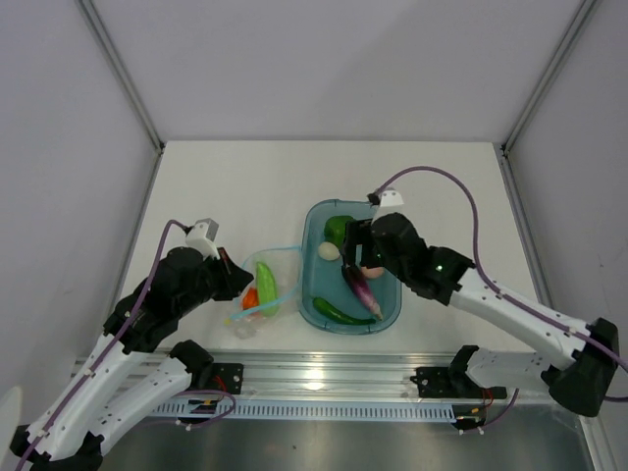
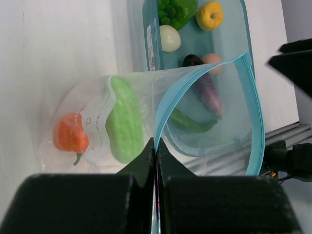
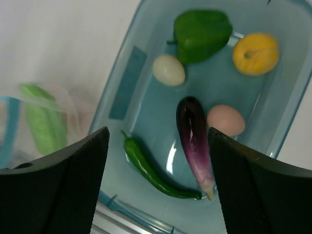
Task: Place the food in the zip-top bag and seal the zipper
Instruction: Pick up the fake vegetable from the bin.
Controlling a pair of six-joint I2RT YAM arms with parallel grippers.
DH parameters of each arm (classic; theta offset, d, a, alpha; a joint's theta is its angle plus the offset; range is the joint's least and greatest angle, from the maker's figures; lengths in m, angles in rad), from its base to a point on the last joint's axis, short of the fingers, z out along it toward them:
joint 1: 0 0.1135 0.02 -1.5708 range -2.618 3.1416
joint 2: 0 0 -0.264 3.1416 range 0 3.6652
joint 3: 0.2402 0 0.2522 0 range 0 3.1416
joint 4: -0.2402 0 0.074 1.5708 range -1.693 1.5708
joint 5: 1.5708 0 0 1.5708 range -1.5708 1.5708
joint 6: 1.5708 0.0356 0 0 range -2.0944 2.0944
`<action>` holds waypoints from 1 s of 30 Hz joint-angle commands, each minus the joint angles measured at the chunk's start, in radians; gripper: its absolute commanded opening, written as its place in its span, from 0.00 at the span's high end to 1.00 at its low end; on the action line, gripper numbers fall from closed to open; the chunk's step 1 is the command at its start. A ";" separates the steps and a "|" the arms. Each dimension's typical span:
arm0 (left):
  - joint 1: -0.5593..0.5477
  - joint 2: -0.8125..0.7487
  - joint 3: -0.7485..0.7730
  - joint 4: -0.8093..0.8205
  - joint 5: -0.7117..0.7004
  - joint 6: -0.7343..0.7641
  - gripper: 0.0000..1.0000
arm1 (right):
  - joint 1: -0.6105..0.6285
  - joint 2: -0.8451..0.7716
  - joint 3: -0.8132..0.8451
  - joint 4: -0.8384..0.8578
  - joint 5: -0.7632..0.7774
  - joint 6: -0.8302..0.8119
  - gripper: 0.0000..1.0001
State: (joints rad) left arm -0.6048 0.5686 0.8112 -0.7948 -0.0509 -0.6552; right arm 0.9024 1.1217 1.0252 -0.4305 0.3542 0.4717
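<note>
Table [image 1: 226, 186] | left jaws clamp zipper [image 2: 170, 100] | right jaws apart above eggplant [image 3: 192, 134]

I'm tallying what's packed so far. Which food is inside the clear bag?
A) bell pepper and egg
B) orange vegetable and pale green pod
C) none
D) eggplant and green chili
B: the orange vegetable and pale green pod show through the clear wall of the bag.
</note>
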 commanded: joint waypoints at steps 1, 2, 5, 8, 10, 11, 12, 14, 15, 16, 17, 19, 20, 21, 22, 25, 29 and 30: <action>-0.001 -0.003 0.028 0.026 -0.018 -0.006 0.99 | -0.002 0.116 0.016 -0.089 -0.139 0.018 0.21; -0.003 -0.004 0.028 0.025 -0.018 -0.006 0.99 | -0.002 0.145 0.022 -0.083 -0.159 0.016 0.23; -0.003 -0.010 0.028 0.017 -0.024 -0.006 0.99 | 0.004 0.275 0.033 -0.071 -0.239 0.015 0.27; -0.001 -0.018 0.025 0.009 -0.030 -0.006 0.99 | 0.021 0.387 0.047 -0.057 -0.274 0.016 0.31; -0.001 -0.021 0.022 0.008 -0.033 -0.006 0.99 | 0.045 0.436 0.039 -0.028 -0.302 0.016 0.32; -0.001 -0.021 0.020 0.006 -0.033 -0.006 0.99 | 0.053 0.452 0.039 -0.005 -0.308 0.016 0.31; -0.003 -0.021 0.019 0.006 -0.033 -0.006 1.00 | 0.061 0.467 0.039 0.004 -0.314 0.018 0.32; -0.003 -0.016 0.020 0.008 -0.033 -0.006 1.00 | 0.082 0.507 0.045 0.015 -0.322 0.016 0.32; -0.003 -0.015 0.017 0.009 -0.032 -0.006 0.99 | 0.089 0.520 0.047 0.024 -0.324 0.016 0.32; -0.001 -0.015 0.019 0.009 -0.030 -0.006 1.00 | 0.096 0.530 0.049 0.027 -0.325 0.018 0.32; -0.003 -0.013 0.020 0.011 -0.029 -0.004 1.00 | 0.099 0.549 0.047 0.032 -0.331 0.019 0.33; -0.003 -0.012 0.020 0.011 -0.030 -0.003 1.00 | 0.107 0.563 0.042 0.041 -0.334 0.022 0.34; -0.003 -0.012 0.022 0.011 -0.032 -0.001 0.99 | 0.112 0.575 0.038 0.044 -0.340 0.024 0.35; -0.003 -0.012 0.020 0.011 -0.032 -0.001 0.99 | 0.113 0.581 0.035 0.047 -0.342 0.025 0.35; -0.001 -0.012 0.016 0.011 -0.033 0.000 1.00 | 0.115 0.587 0.033 0.049 -0.342 0.027 0.37; -0.003 -0.013 0.013 0.014 -0.032 0.000 0.99 | 0.116 0.609 0.030 0.052 -0.340 0.028 0.41; -0.003 -0.012 0.011 0.016 -0.029 -0.001 0.99 | 0.116 0.618 0.022 0.071 -0.339 0.010 0.53; -0.001 -0.012 0.009 0.016 -0.029 -0.001 0.99 | 0.115 0.616 0.022 0.073 -0.333 0.007 0.56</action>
State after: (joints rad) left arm -0.6048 0.5560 0.8112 -0.7979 -0.0753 -0.6552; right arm 1.0134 1.7267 1.0367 -0.3866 0.0177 0.4847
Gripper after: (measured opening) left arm 0.005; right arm 0.453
